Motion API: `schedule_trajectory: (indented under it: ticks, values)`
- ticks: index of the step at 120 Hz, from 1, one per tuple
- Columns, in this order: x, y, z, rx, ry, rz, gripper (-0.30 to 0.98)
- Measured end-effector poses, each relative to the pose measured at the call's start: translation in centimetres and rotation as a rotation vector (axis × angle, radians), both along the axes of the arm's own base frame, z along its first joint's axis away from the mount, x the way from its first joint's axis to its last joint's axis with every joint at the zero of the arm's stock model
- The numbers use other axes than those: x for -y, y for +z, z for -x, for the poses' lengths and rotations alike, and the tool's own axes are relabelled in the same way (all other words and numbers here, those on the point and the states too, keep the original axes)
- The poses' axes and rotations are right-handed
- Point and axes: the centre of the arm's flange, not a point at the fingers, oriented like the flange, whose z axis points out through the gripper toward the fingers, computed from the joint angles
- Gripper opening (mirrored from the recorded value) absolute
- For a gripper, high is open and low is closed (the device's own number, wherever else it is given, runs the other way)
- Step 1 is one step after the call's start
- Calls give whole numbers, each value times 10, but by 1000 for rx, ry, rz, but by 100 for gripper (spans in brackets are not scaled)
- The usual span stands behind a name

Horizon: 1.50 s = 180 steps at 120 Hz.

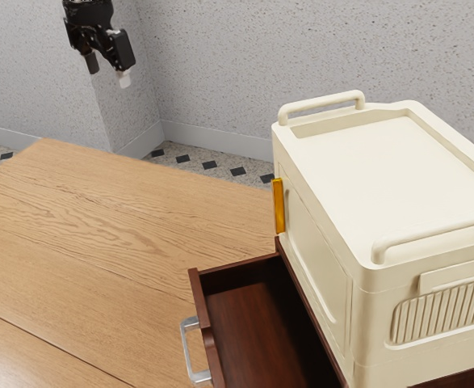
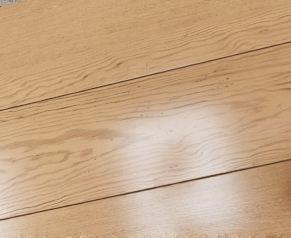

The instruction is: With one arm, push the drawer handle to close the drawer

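The dark reddish-brown wooden drawer (image 1: 257, 333) stands well open, its silver metal bar handle (image 1: 186, 349) at eight o'clock from the cream plastic box (image 1: 366, 162). The black two-finger pincer (image 1: 107, 71), wide and empty, hangs towards eleven o'clock from the drawer, well apart. Reaching, contact and the whole closing push remain.
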Motion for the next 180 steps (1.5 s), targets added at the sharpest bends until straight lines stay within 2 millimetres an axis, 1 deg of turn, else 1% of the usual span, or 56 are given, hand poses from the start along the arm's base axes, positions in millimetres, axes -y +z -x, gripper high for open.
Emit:
schedule_trajectory:
  ticks: [8, 15, 18, 30, 32, 39, 43, 48, 56, 65, 69, 76, 85, 91, 94, 105, 118, 124, 132, 140, 158, 180]
  values:
    - [-1, -5, -1, -10, 2, 0, 69]
    - [-1, -5, 0, -10, 2, 1, 69]
    - [-1, -4, 3, -11, 2, 3, 69]
    - [0, -13, 9, -21, -5, 14, 69]
    - [0, -13, 13, -22, -6, 17, 69]
    - [1, -12, 48, -33, -12, 39, 69]
    - [0, -20, 71, -57, -11, 52, 68]
    - [-7, -36, 93, -96, 3, 64, 64]
    - [-11, -72, 119, -172, 15, 75, 46]
    - [-14, -118, 155, -225, 7, 63, 27]
    - [-14, -141, 166, -241, -4, 56, 20]
    - [-6, -169, 182, -248, -49, 24, 11]
    - [4, -203, 203, -244, -108, -3, 4]
    - [9, -234, 214, -245, -140, -14, 0]
    - [13, -246, 217, -239, -160, -20, -1]
    - [32, -275, 219, -201, -239, -34, -5]
    - [45, -308, 229, -199, -286, -22, -7]
    - [58, -316, 234, -195, -318, -12, -8]
    - [82, -321, 240, -186, -364, -9, -9]
    - [94, -327, 247, -182, -381, 7, -9]
    - [139, -328, 269, -157, -443, 25, -10]
    - [167, -332, 278, -157, -474, 44, -10]
